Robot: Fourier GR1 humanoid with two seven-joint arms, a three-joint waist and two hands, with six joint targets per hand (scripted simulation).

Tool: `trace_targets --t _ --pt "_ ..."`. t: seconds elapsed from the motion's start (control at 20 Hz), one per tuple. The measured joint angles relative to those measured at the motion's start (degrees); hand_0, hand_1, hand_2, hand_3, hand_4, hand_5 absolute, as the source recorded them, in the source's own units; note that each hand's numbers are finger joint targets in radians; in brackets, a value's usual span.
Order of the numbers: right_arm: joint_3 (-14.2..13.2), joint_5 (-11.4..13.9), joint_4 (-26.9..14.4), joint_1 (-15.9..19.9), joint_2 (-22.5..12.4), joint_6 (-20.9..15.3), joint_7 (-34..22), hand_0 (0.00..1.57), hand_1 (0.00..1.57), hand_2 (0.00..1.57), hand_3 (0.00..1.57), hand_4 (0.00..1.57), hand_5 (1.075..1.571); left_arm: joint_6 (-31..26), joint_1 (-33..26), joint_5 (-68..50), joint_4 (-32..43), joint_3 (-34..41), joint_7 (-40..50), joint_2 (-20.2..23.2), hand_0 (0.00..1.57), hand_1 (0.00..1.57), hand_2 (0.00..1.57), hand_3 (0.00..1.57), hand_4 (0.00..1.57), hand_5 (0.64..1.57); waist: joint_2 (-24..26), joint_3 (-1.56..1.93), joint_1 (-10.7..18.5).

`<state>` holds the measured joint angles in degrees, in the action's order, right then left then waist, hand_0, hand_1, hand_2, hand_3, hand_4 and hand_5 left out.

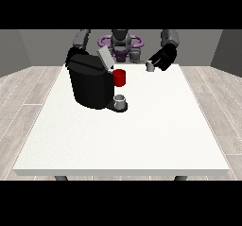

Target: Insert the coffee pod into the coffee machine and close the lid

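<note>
One hand (163, 58) at view's right held small grey pod (150, 67), fingers curled; other hand hidden behind coffee machine (90, 82), fingers can't tell; no readable labels.

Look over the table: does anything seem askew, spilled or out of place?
Nothing stands out. The coffee machine stands upright, its lid raised, with a small cup on its tray. Nothing is spilled on the white table.

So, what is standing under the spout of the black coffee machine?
A small grey cup stands on the drip tray of the black coffee machine. What the cup holds cannot be seen.
</note>
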<state>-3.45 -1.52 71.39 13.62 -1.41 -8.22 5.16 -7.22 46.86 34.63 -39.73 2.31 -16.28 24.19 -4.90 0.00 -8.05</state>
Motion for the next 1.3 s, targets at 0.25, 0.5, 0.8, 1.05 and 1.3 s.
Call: trace_targets --t 0.25,0.5,0.8,1.05,1.3 --pt "0.44 -0.56 0.61 1.69 -0.12 0.79 -0.04 0.0 0.0 0.0 0.0 0.5 1.571 -0.58 4.05 0.17 -0.2 1.25 2.95 0.27 1.01 1.01 1.2 1.22 0.54 1.571 -1.55 0.01 -1.98" --pt "2.76 -0.38 3.5 2.54 0.51 0.66 -1.51 0.0 0.0 0.0 0.0 0.53 1.571 -0.87 8.69 -0.38 0.95 3.68 5.16 1.97 1.21 1.21 1.25 1.2 0.51 1.571 -2.85 0.0 -5.0" --pt "4.07 0.33 5.69 3.89 0.21 0.14 -2.34 0.0 0.0 0.0 0.0 0.51 1.571 -0.69 14.03 -0.67 1.91 5.57 7.92 2.96 1.26 1.26 1.32 1.25 0.52 1.571 -5.37 0.01 -7.81" --pt "4.08 0.73 6.75 4.07 0.26 -0.49 -2.88 0.0 0.0 0.0 0.0 0.54 1.571 -0.8 16.14 0.03 2.12 5.27 8.91 2.47 1.28 1.28 1.31 1.23 0.5 1.571 -6.0 0.01 -8.64" --pt "4.03 1.11 8.06 4.12 -0.22 -0.52 -3.0 0.0 0.0 0.0 0.0 0.48 1.571 -0.03 17.47 0.88 2.72 5.26 9.34 2.52 1.31 1.31 1.33 1.24 0.49 1.571 -7.47 0.01 -9.5"
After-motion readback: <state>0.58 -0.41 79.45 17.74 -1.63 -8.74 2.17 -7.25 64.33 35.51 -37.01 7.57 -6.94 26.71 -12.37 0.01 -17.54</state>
